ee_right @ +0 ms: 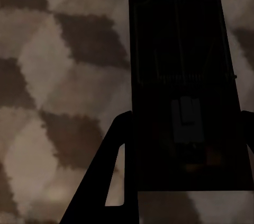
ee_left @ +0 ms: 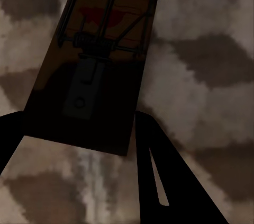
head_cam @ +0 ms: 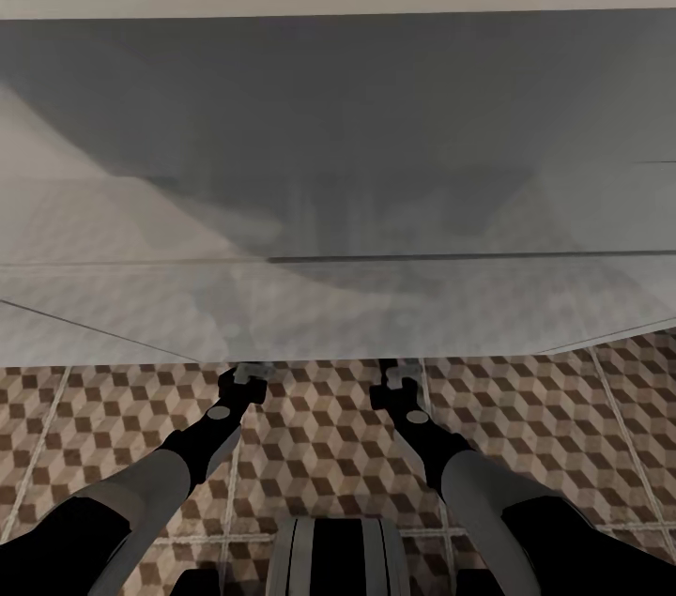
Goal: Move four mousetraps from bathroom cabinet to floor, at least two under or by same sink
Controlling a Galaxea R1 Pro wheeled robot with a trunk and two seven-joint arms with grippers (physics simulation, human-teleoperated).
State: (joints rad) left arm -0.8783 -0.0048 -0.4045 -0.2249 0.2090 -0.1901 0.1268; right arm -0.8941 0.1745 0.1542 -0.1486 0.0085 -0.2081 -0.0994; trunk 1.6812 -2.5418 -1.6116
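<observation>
Got a trap in each gripper, low over the floor (head_cam: 319,446).

Left gripper (ee_left: 79,139) clamps one trap (ee_left: 95,60), right gripper (ee_right: 185,181) clamps another trap (ee_right: 185,86), both right by a pale, glassy unit (head_cam: 338,155).

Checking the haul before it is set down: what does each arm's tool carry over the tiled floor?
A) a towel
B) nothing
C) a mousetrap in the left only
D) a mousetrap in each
D: a mousetrap sits between the left tool's fingers, another mousetrap between the right tool's fingers, patterned floor behind.
</observation>
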